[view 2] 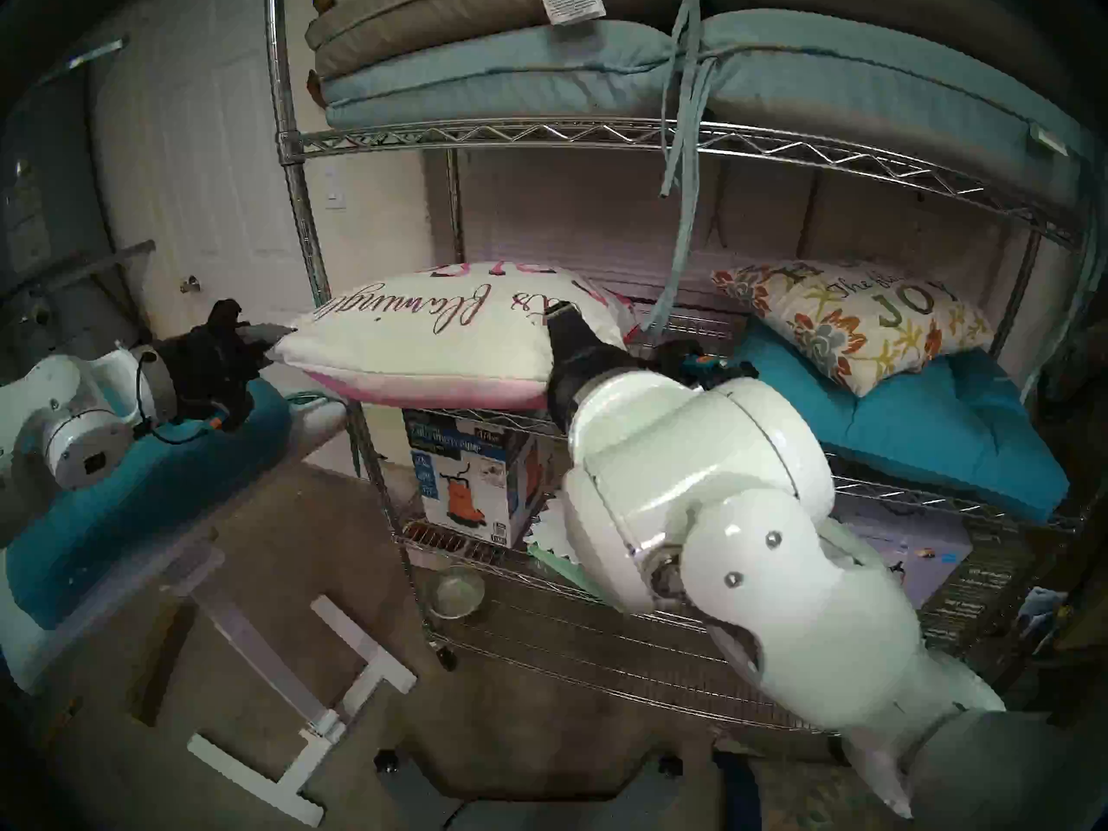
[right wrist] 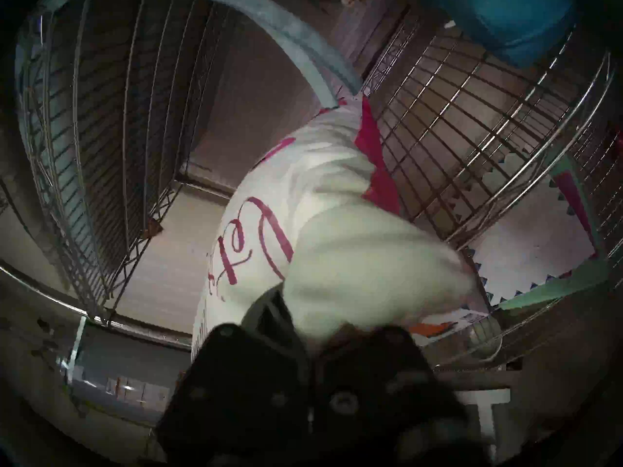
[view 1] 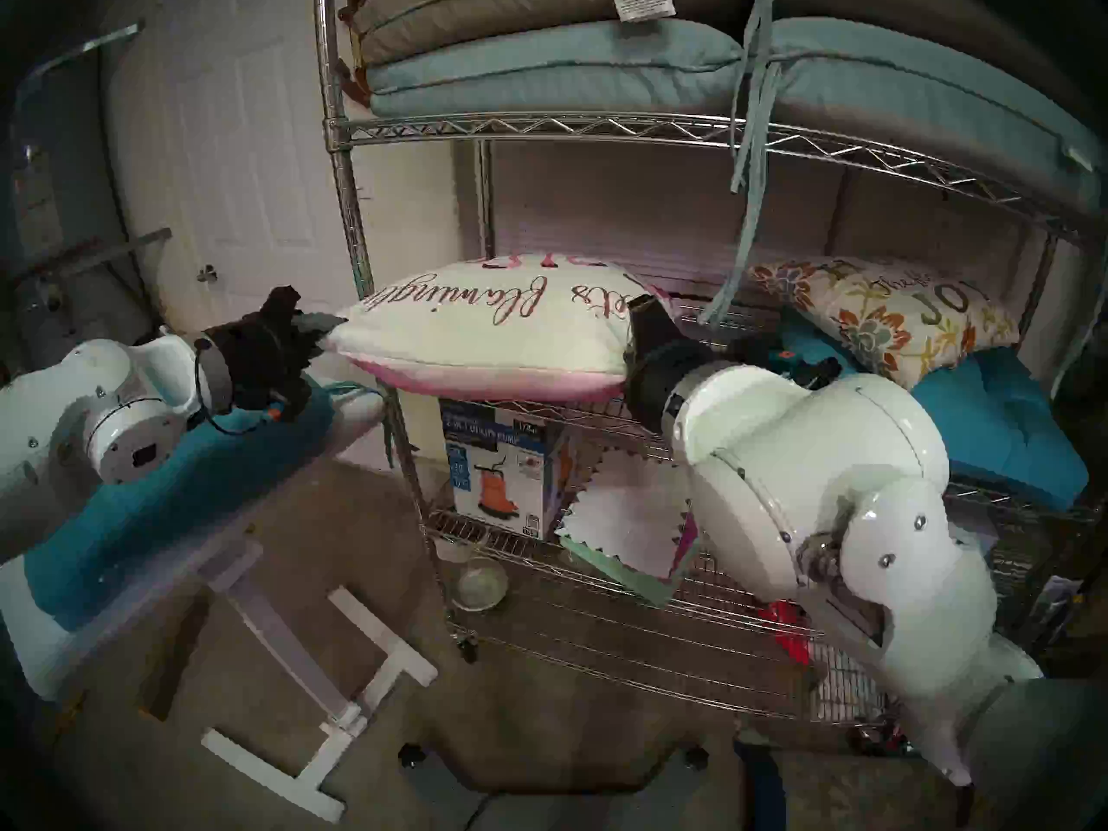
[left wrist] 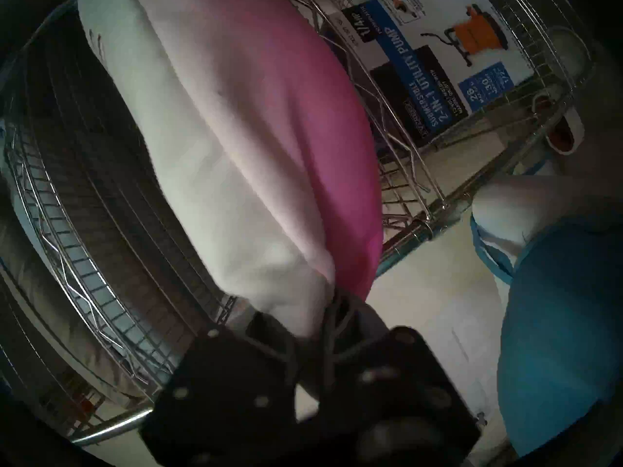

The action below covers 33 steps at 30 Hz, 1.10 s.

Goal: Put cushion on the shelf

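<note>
A white cushion (view 1: 479, 332) (view 2: 419, 344) with pink script and a pink underside hangs level between my two grippers at the middle tier of the chrome wire shelf (view 1: 539, 129) (view 2: 539, 135). Its left end sticks out past the front left post. My left gripper (view 1: 321, 332) (view 2: 270, 341) (left wrist: 323, 308) is shut on the cushion's (left wrist: 202, 136) left corner. The right gripper (view 1: 641, 326) (view 2: 563, 326) (right wrist: 303, 304) is shut on its right front edge. In the right wrist view the cushion's (right wrist: 337, 220) far part lies over the wire grid (right wrist: 472, 119). I cannot tell if it rests on it.
A floral cushion (view 1: 887, 314) lies on a teal one (view 1: 1007, 428) at the tier's right. Stacked cushions (view 1: 539, 68) fill the top tier, their ties (view 1: 749, 182) hanging down. A pump box (view 1: 503, 470) and foam mats (view 1: 629, 536) sit below. Left: teal cushion (view 1: 150, 500) on a white table.
</note>
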### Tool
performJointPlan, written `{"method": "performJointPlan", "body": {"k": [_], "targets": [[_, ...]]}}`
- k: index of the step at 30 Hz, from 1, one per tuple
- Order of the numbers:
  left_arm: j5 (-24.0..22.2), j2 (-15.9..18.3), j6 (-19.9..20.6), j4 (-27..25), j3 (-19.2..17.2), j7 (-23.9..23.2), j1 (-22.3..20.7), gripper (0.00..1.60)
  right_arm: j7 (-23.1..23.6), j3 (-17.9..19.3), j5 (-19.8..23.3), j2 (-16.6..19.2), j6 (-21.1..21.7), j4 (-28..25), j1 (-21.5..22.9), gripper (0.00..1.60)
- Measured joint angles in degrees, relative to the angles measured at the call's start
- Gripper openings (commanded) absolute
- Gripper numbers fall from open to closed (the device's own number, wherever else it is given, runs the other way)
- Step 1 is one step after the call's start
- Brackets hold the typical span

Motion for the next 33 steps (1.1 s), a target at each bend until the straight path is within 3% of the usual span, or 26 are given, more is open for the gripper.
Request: {"method": "performJointPlan", "body": {"k": [33], "targets": [[6.40, -0.12, 0.48, 1.55, 4.90, 2.39, -3.80, 0.00, -1.07, -3.38, -3.25, -2.28, -2.40, 0.07, 1.57, 0.00]]}}
